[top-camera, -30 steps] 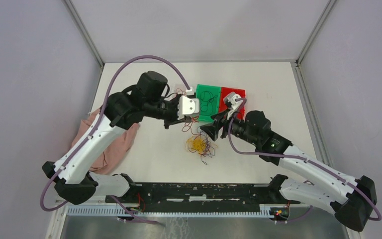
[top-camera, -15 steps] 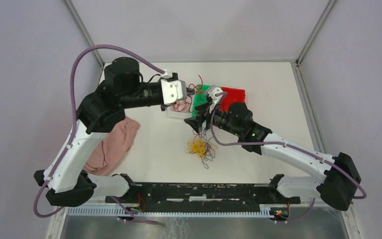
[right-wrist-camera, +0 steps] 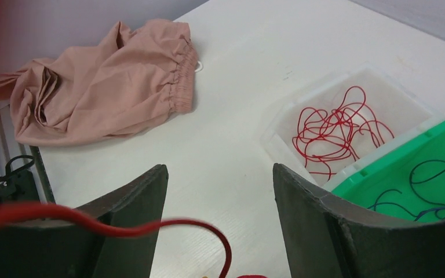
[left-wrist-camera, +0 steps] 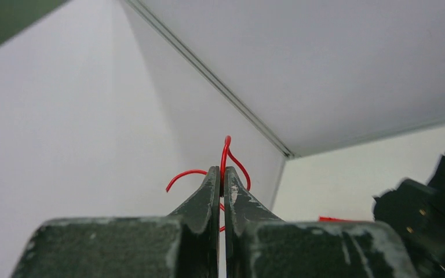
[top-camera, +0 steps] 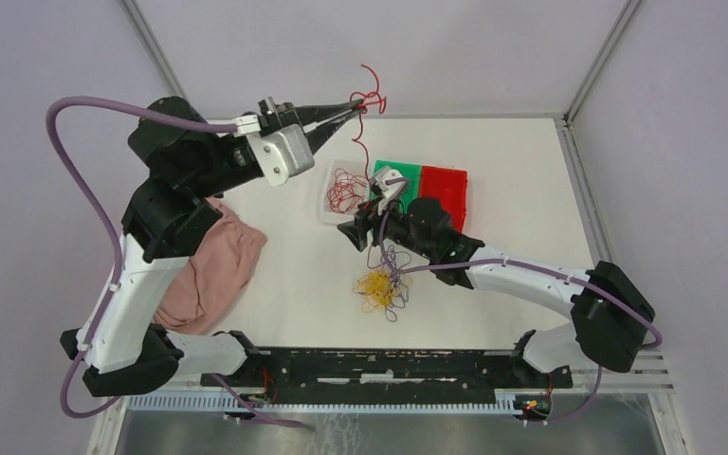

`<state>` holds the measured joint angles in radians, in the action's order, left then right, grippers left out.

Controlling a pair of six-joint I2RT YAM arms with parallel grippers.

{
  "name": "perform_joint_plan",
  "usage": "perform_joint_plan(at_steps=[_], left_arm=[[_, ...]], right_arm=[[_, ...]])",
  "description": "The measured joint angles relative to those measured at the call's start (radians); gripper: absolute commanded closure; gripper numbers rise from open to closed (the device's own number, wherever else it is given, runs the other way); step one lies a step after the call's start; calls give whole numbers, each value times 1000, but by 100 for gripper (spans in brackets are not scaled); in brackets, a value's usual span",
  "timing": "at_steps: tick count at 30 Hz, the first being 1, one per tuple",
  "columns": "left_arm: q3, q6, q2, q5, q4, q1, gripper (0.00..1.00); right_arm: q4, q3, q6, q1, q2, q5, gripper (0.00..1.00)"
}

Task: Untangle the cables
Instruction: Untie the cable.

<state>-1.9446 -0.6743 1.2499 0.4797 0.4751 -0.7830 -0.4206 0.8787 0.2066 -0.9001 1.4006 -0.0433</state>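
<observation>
My left gripper [top-camera: 353, 108] is raised high at the back and shut on a red cable [top-camera: 372, 99], whose curly end sticks out past the fingertips in the left wrist view [left-wrist-camera: 227, 152] and hangs down towards the table. My right gripper [top-camera: 349, 232] is open and empty, well above the table beside the clear bin [top-camera: 328, 204] of red cables [right-wrist-camera: 336, 130]. A blurred red strand [right-wrist-camera: 150, 229] crosses close before its fingers. A tangled heap of yellow and dark cables [top-camera: 379, 282] lies on the table below it. Dark cables [right-wrist-camera: 434, 188] lie in the green bin [top-camera: 395, 173].
A red bin [top-camera: 445, 185] stands right of the green one. A pink cloth [top-camera: 213, 275] lies at the table's left side, also in the right wrist view [right-wrist-camera: 104, 87]. Grey walls enclose the table on three sides.
My left gripper has lifted up and back with the red cable, pulling it out of the heap. My right arm has moved left and its gripper now sits near the clear bin.
</observation>
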Motion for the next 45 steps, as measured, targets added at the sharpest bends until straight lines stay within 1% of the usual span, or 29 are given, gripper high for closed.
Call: perform_joint_plan(at_steps=[12, 17, 19, 23, 28, 32, 36, 39, 45], left_arm=[[-106, -34, 47, -57, -380, 0, 97], [-132, -84, 79, -101, -488, 0, 97], [-128, -101, 81, -119, -497, 0, 97], [-24, -126, 43, -158, -516, 0, 97], [168, -165, -17, -213, -505, 0, 97], [314, -216, -27, -296, -499, 0, 97], [408, -262, -28, -338, -500, 3, 97], [449, -283, -21, -356, -499, 16, 97], [442, -293, 13, -374, -528, 58, 97]], right_arm=[[-112, -93, 63, -24, 161, 44, 32], [-151, -126, 92, -31, 196, 48, 32], [-157, -134, 98, -33, 196, 50, 30], [-161, -144, 106, -34, 182, 61, 25], [-160, -186, 111, -34, 84, 102, 21], [-155, -231, 117, -34, -19, 143, 21], [-122, -259, 125, -34, -81, 180, 22], [-85, -274, 129, -34, -117, 206, 22], [-28, -290, 130, -17, -183, 237, 22]])
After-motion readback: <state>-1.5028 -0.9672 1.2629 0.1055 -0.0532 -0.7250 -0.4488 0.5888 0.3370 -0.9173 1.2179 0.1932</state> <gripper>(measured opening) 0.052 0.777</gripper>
